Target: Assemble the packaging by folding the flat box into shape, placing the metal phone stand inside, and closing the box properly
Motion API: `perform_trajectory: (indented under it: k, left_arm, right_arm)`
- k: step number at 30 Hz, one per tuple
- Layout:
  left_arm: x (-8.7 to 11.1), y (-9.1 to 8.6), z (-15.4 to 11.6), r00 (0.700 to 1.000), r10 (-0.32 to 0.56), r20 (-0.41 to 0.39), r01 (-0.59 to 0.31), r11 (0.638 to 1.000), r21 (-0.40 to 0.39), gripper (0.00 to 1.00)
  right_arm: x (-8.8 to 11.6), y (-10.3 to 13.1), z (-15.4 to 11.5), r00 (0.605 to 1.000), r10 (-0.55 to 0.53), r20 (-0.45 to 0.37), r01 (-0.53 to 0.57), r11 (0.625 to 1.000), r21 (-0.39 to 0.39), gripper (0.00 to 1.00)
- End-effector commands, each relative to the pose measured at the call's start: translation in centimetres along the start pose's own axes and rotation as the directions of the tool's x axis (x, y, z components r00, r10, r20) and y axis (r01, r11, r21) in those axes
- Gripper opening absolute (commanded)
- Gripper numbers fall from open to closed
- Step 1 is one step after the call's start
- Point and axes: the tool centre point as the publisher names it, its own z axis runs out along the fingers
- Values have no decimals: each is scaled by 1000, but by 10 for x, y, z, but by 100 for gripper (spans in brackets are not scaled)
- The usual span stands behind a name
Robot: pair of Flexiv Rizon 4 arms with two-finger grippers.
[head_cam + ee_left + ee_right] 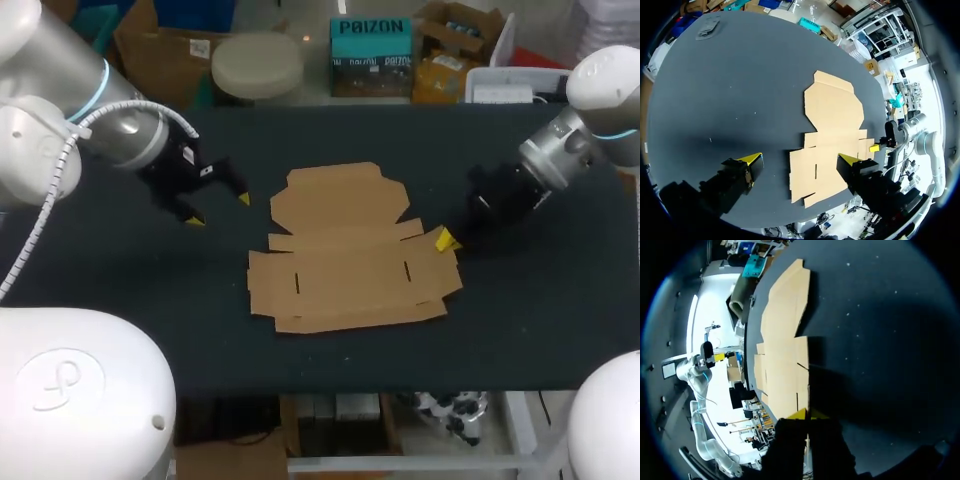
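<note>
A flat brown cardboard box blank (350, 250) lies unfolded in the middle of the dark table, its rounded lid panel pointing to the far side. My left gripper (219, 209) hovers to the left of the blank, fingers wide open and holding nothing. In the left wrist view the blank (832, 135) lies ahead of the open gripper (801, 158), with one fingertip over its near edge. My right gripper (446, 240) is shut, its yellow tips together at the right side flap. In the right wrist view the tips (807, 414) meet the edge of the blank (782, 350).
The dark tabletop (540, 320) surrounds the blank on all sides. Its front edge runs a short way in front of the blank's near flap. My right gripper (874, 148) shows small in the left wrist view, beyond the blank.
</note>
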Motion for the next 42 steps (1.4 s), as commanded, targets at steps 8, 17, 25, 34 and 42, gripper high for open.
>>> perform_trajectory:
  k: [8,17,25,34,42]
  left_arm:
    - [-1,-1,0,1000,-2,10,2,1000,-8,100]
    - [2,-1,0,1000,15,17,-15,1000,-5,100]
    - [3,2,-1,998,47,29,-47,999,2,100]
    - [5,6,-2,999,18,43,-19,1000,13,100]
    - [13,6,-11,998,15,64,-17,999,30,53]
  right_arm:
    - [0,-1,-1,1000,-6,3,6,1000,3,100]
    - [2,1,-20,998,-42,54,38,997,59,100]
    - [6,11,-44,990,-97,105,87,991,99,92]
    - [5,12,-81,963,-180,200,174,984,48,49]
    - [9,8,-117,920,-254,299,267,964,-2,0]
